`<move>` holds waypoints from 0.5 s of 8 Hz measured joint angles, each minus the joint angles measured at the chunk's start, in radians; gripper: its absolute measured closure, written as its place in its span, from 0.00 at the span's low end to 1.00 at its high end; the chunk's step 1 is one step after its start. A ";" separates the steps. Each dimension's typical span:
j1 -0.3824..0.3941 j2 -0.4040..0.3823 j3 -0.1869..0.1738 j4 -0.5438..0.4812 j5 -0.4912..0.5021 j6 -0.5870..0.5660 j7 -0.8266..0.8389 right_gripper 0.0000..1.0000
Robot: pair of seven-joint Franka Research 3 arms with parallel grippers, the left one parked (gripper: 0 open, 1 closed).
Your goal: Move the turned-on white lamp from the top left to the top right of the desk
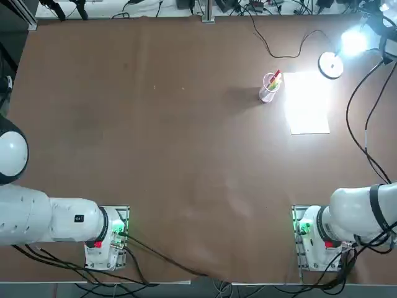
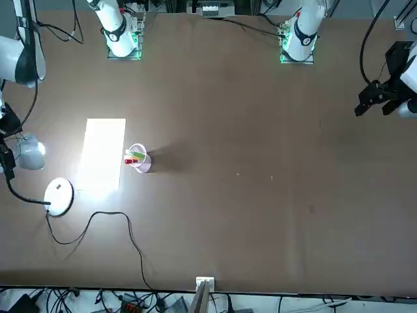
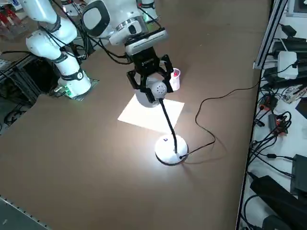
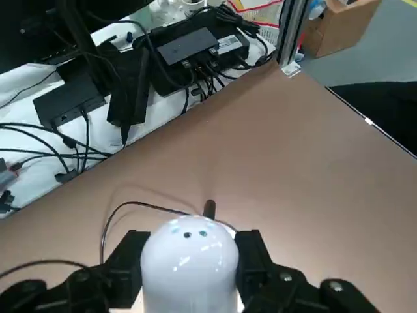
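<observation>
The lamp [image 1: 331,64] stands lit at the counter's [image 1: 155,136] far right, the right tool [image 3: 151,89] seemingly clasping its head [image 4: 187,261], so the placing step looks nearly done; next: release and lift clear.

Top view looks straight down on the desk [image 1: 186,155], arm bases nearest; front view faces them from across; right side view looks diagonally from a raised position; right wrist view sits close behind the right gripper [image 4: 189,274]; all four show the lamp [image 3: 165,143].
</observation>
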 joint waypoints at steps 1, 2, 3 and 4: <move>0.000 0.000 0.001 0.000 0.000 0.000 0.022 0.27; 0.001 0.001 0.001 0.000 0.000 0.000 0.040 0.27; 0.002 0.001 0.003 0.000 0.000 -0.005 0.046 0.27; 0.005 -0.001 0.007 0.002 0.000 -0.025 0.048 0.27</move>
